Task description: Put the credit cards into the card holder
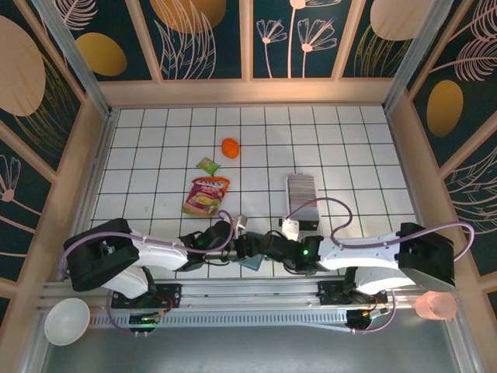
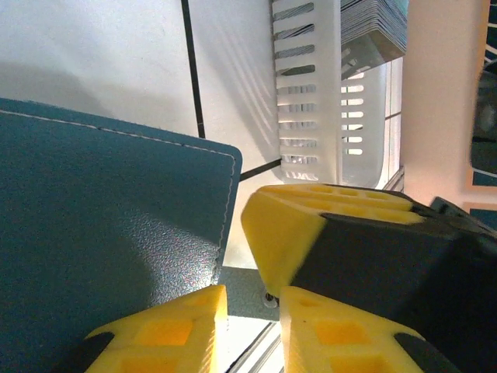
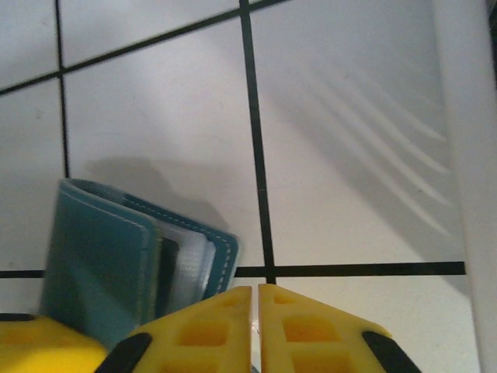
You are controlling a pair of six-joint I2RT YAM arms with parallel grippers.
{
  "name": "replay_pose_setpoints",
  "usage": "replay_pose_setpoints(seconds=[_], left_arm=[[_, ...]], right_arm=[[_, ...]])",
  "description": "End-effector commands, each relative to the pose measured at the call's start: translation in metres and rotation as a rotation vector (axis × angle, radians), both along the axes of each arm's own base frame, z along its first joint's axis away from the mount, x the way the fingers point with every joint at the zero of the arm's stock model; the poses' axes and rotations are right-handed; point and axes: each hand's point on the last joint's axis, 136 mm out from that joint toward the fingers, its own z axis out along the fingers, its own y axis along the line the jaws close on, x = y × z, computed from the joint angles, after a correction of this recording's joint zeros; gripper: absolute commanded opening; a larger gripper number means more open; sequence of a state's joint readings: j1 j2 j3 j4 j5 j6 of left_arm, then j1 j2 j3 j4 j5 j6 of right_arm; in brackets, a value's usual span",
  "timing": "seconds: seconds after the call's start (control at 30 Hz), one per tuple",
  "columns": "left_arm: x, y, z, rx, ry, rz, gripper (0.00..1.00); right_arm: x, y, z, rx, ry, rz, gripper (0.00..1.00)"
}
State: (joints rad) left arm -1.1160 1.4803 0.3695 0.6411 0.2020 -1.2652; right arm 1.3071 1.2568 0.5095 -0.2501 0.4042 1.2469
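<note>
Step in hand: opening the wallet (image 3: 116, 256). It stands ajar at the table's near edge, between both arms. Right gripper (image 3: 255, 299) pinched almost closed; left gripper (image 2: 252, 303) narrow, can't tell if gripping. Cards (image 1: 301, 190) wait in white tray (image 2: 311, 85). Next needs the wallet spread and steadied.

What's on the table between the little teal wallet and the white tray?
Nothing. The right wrist view shows bare white table, crossed by a black grid line, between the card holder and the white tray.
</note>
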Motion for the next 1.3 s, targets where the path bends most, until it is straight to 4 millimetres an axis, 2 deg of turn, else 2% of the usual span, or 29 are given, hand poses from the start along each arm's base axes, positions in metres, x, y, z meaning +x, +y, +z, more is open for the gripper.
replay_pose_setpoints(seconds=[0.0, 0.07, 0.13, 0.3, 0.47, 0.53, 0.67, 0.8, 0.9, 0.97, 1.03, 1.17, 1.27], left_arm=[[0.004, 0.007, -0.008, 0.034, 0.012, 0.057, 0.22], [0.007, 0.021, -0.028, 0.156, 0.006, 0.075, 0.19], [0.002, 0.024, -0.036, 0.157, 0.024, 0.069, 0.16], [-0.008, 0.017, -0.040, 0.107, 0.065, 0.056, 0.09], [-0.024, -0.007, -0.038, 0.101, 0.058, -0.045, 0.08], [-0.024, -0.004, -0.038, 0.106, 0.052, -0.038, 0.08], [-0.005, 0.014, -0.030, 0.229, -0.044, 0.037, 0.09], [0.014, 0.023, -0.001, 0.273, -0.154, 0.098, 0.13], [0.020, 0.022, 0.023, 0.238, -0.200, 0.122, 0.15], [0.023, 0.027, 0.029, 0.248, -0.221, 0.141, 0.15], [0.028, 0.040, 0.028, 0.287, -0.241, 0.178, 0.14], [0.029, 0.071, 0.010, 0.372, -0.235, 0.247, 0.09], [0.020, 0.064, 0.008, 0.308, -0.227, 0.186, 0.09]], right_arm=[[0.005, -0.009, 0.014, -0.007, -0.049, -0.038, 0.20], [0.005, -0.007, 0.020, 0.002, -0.048, -0.033, 0.26], [0.003, -0.006, 0.025, 0.006, -0.039, -0.031, 0.30], [-0.005, -0.010, 0.027, -0.006, -0.012, -0.047, 0.34], [-0.008, -0.018, 0.027, 0.006, -0.001, -0.073, 0.39], [-0.007, -0.025, 0.029, -0.004, -0.010, -0.091, 0.39], [-0.006, -0.029, 0.036, 0.026, -0.021, -0.100, 0.40], [-0.006, -0.028, 0.042, 0.038, -0.029, -0.092, 0.42], [-0.006, -0.027, 0.043, 0.044, -0.029, -0.089, 0.44], [-0.007, -0.025, 0.043, 0.049, -0.022, -0.086, 0.44], [-0.008, -0.023, 0.043, 0.056, -0.017, -0.078, 0.44], [-0.011, -0.021, 0.037, 0.047, 0.004, -0.069, 0.45], [-0.016, -0.016, 0.031, 0.049, 0.044, -0.050, 0.46]])
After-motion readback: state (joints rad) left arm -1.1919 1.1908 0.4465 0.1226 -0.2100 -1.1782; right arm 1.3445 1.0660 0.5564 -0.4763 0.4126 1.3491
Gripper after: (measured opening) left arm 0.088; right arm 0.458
